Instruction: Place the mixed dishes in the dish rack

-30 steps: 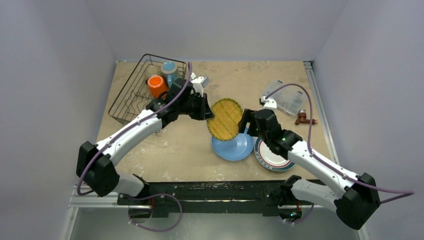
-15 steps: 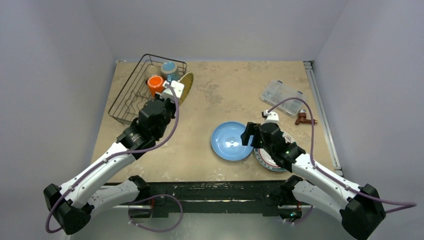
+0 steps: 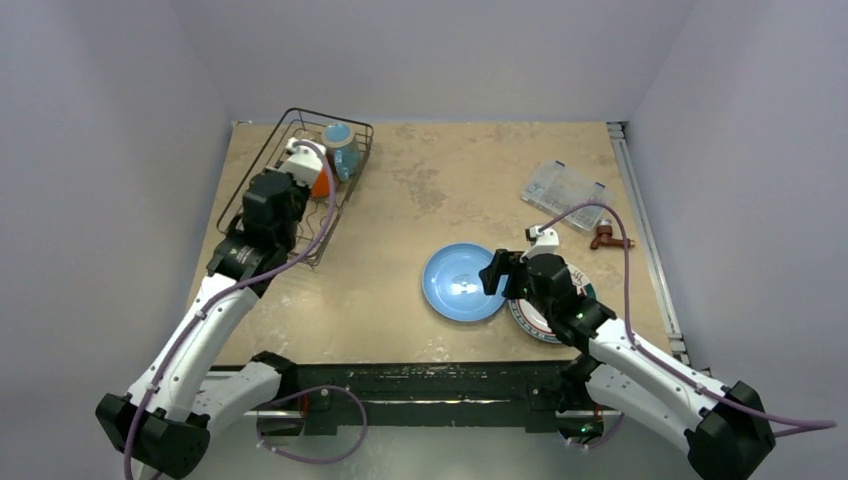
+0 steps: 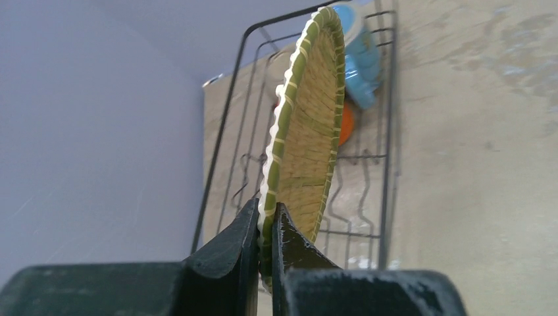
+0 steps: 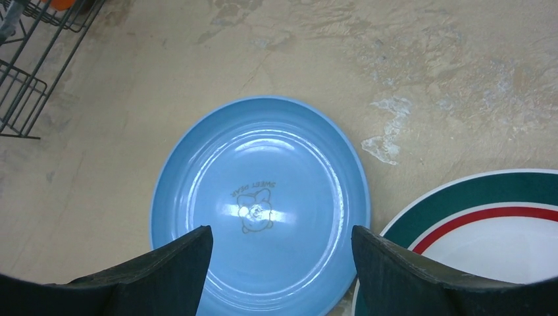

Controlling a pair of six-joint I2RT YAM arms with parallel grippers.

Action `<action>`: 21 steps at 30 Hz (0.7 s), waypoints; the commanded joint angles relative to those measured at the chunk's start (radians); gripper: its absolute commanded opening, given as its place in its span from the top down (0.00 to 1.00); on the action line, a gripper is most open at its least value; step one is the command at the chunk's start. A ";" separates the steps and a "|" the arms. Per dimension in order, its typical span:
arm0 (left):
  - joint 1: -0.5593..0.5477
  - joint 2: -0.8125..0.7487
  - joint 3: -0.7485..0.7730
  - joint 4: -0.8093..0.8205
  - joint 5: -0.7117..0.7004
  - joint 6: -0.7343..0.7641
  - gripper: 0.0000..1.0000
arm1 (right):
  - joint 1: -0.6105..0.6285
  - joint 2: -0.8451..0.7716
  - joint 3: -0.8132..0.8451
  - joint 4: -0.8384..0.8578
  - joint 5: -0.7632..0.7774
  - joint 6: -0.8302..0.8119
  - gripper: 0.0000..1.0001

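My left gripper [image 4: 266, 227] is shut on the rim of the yellow woven plate [image 4: 306, 131], which stands on edge above the black wire dish rack [image 4: 388, 138]. In the rack lie a blue mug [image 4: 362, 66] and an orange cup [image 4: 347, 123]. From above, the left arm [image 3: 268, 200] covers the rack [image 3: 250, 190] and hides the yellow plate. My right gripper [image 5: 283, 243] is open just above the near part of the plain blue plate [image 5: 263, 191], which lies flat on the table. A white teal-rimmed plate [image 5: 500, 230] lies beside it to the right.
A clear plastic compartment box [image 3: 563, 190] and a small red-brown object [image 3: 605, 238] sit at the back right. The blue mug [image 3: 340, 135] stands at the rack's far end. A metal rail [image 3: 645, 240] runs along the table's right edge.
The left arm carried the yellow plate from the table's middle leftward to over the rack. The right gripper stayed open and drew slightly nearer over the blue plate.
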 commanded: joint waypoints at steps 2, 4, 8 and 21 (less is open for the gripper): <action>0.172 -0.049 0.104 -0.031 0.075 0.053 1.00 | 0.001 -0.077 -0.033 0.077 -0.029 -0.032 0.22; 0.255 -0.044 0.086 -0.003 0.167 0.129 1.00 | 0.001 -0.101 -0.043 0.077 -0.037 -0.036 0.22; 0.408 0.000 0.063 0.086 0.345 0.101 1.00 | 0.001 -0.132 -0.055 0.102 -0.051 -0.043 0.22; 0.553 0.329 0.241 -0.020 0.376 0.265 1.00 | 0.001 -0.185 -0.078 0.125 -0.103 -0.063 0.21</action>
